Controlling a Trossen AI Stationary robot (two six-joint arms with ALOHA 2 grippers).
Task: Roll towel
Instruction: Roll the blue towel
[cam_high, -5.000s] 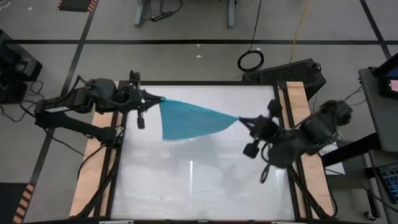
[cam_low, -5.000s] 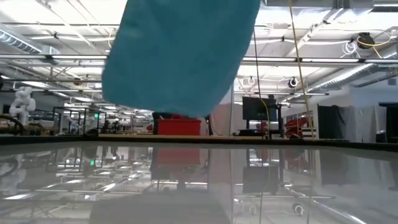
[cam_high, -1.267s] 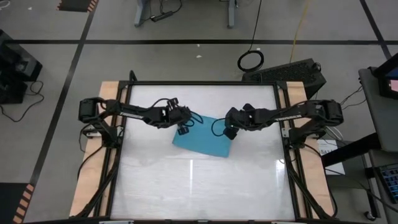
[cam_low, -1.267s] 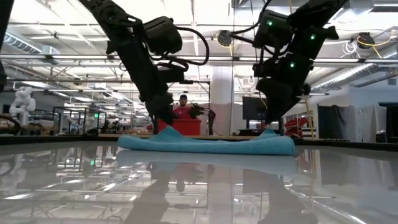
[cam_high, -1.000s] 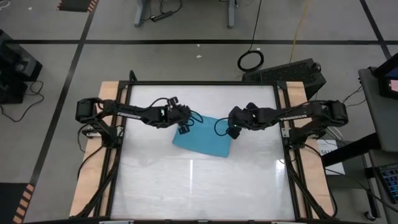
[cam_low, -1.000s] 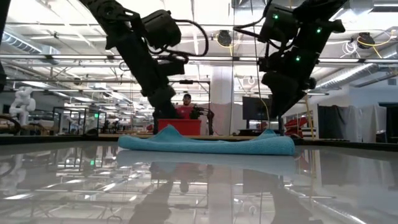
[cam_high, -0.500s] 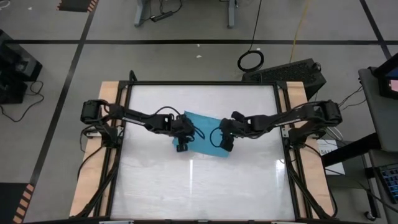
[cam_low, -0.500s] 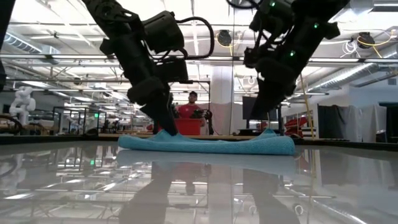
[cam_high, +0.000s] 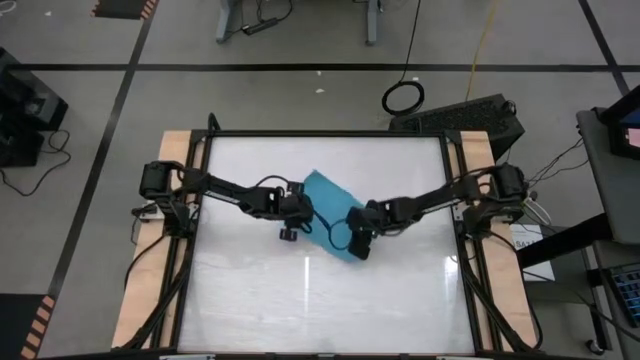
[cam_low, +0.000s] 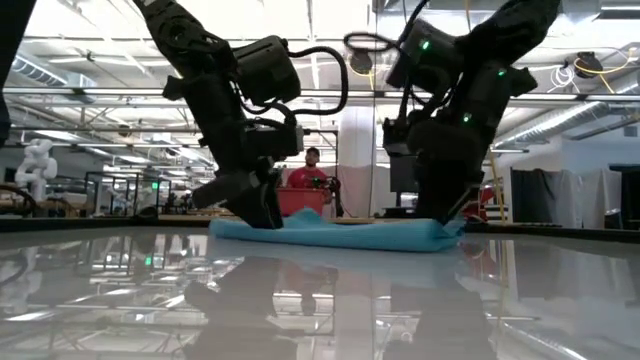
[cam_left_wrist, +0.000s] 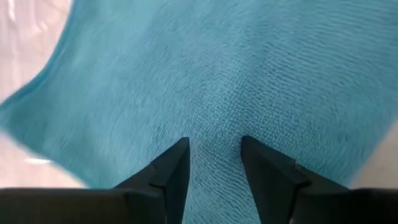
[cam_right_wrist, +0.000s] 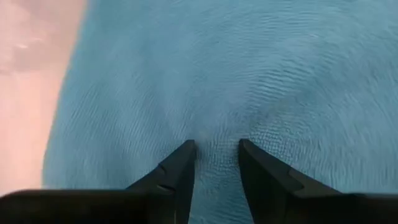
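The turquoise towel (cam_high: 325, 205) lies flat on the white tabletop, near its middle; the low view shows it as a low strip (cam_low: 345, 234). My left gripper (cam_high: 291, 228) stands at the towel's near-left edge. My right gripper (cam_high: 357, 240) stands at its near-right corner. Both point steeply down, as the low view shows for the left (cam_low: 262, 215) and the right (cam_low: 440, 218). Each wrist view shows two fingers apart, tips set on the cloth, left (cam_left_wrist: 214, 146) and right (cam_right_wrist: 216, 146). My left gripper sets both fingertips (cam_left_wrist: 180, 152) down on the towel's top face, near its left edge (cam_high: 300, 215). It comes from above, slanting. The cloth (cam_left_wrist: 214, 134) puckers toward the gap between the tips. The towel stays flat on the table. My right gripper rests both fingertips (cam_right_wrist: 186, 152) on the towel's top face, close to its near-right corner (cam_high: 352, 255), from above and slanting. Ripples in the cloth (cam_right_wrist: 216, 134) run toward the gap between the tips. The towel lies on the table.
Bare white tabletop (cam_high: 320, 300) spreads over the near half. Wooden rails (cam_high: 150, 290) run along both sides of the table. Behind the table, the low view shows a red bin (cam_low: 300, 201) and a person (cam_low: 312, 160).
Both grippers have left the towel's far corners, gone toward the table's near edge and toward each other, and come down onto the towel's near part. In the low view the towel now spans less height than before.
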